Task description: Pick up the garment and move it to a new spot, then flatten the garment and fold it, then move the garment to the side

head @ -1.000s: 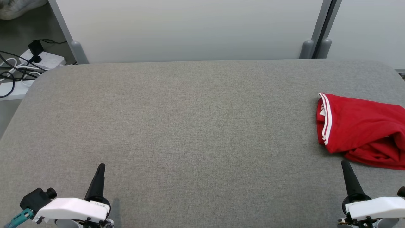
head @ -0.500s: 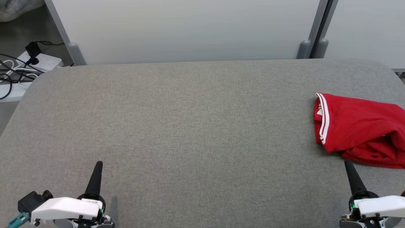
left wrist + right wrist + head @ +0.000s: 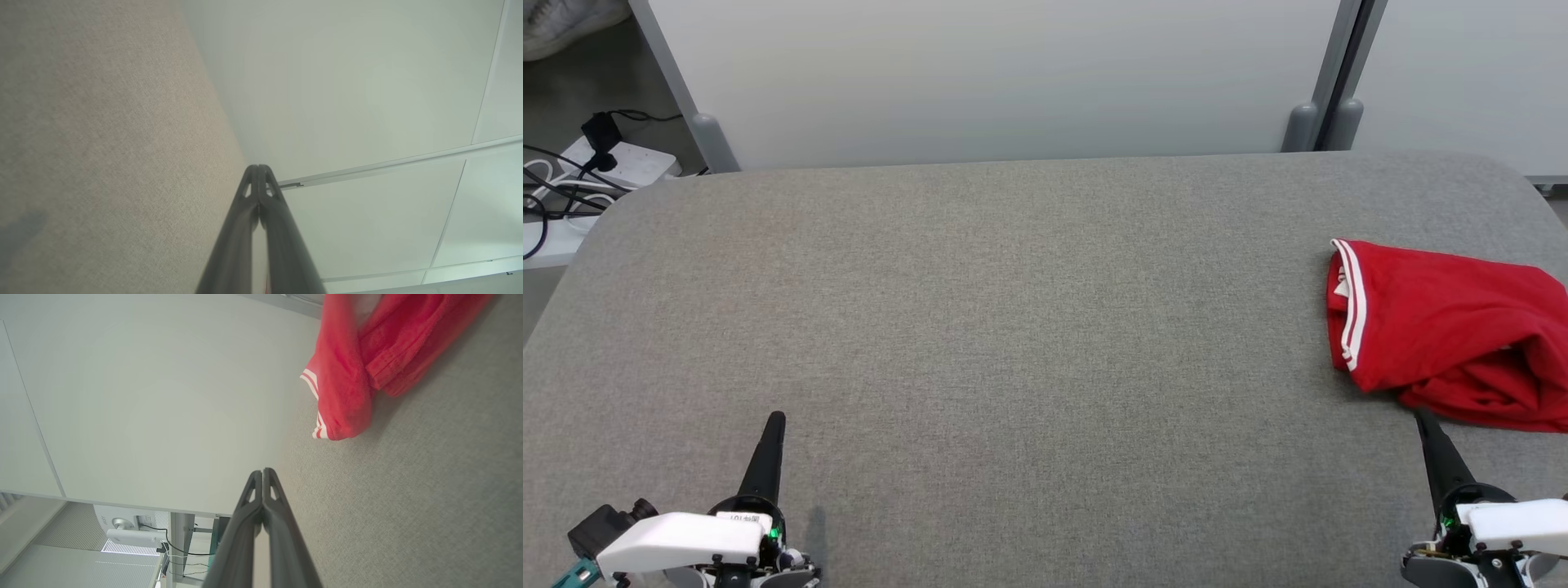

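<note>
Garment (image 3: pixel 1445 335): red fabric, crumpled and doubled over on itself, not flat. One open end carries two thin white stripes along its hem, with a small white label just inside the opening. The rest is bunched in soft folds, thickest along the side nearer the table's front.

Position: lies on the grey fabric-covered table (image 3: pixel 1013 310), at the table's right edge, about midway between its back and front. Its far right end runs off the head view.

Orientation: long axis runs across the table, left to right, dipping slightly toward the table's front on the right. The striped opening faces the table's centre.

Right gripper (image 3: pixel 1421 415): over the table's front right corner, fingers pressed together, nothing between them. The tip points at the garment's near edge. In the right wrist view, bare table shows between the tip (image 3: pixel 262 471) and the red cloth, so they are apart.

Left gripper (image 3: pixel 776 418): over the table's front left, fingers likewise pressed together and empty, well apart from the garment.

Behind the table's back edge: pale partition panel (image 3: pixel 1013 73). Past the table's back left corner: white power strip (image 3: pixel 625 159) with dark cables.
</note>
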{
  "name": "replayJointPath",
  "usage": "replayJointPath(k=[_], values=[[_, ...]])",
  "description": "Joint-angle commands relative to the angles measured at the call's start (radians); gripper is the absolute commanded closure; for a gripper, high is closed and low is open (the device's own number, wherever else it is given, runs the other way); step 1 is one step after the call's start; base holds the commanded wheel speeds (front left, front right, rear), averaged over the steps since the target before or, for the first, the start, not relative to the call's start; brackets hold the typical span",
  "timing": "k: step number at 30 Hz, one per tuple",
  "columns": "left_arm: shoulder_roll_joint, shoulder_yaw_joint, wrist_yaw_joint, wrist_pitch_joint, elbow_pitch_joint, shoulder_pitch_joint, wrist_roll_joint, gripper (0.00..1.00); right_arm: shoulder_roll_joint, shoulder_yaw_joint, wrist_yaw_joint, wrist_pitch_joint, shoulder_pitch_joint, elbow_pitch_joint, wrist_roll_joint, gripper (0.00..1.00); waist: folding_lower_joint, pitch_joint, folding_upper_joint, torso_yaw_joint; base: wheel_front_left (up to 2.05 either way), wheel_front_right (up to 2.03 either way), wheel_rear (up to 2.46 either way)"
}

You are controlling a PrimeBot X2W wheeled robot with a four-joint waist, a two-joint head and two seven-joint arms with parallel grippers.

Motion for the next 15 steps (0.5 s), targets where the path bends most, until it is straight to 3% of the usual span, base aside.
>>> replayJointPath(k=[1,15], values=[[0.005,0.038,-0.014,0.008,-0.020,-0.060,-0.022,1.00,-0.009,0.009,0.002,0.008,-0.043,-0.020,0.024,1.00,0.0000,0.000,0.0000,0.000,0.00,0.00,0.00],[-0.033,0.091,-0.058,0.044,0.002,-0.069,-0.141,1.00,-0.003,-0.013,0.002,0.045,-0.056,-0.006,0.176,1.00,0.0000,-0.002,0.0000,-0.009,0.00,0.00,0.00]])
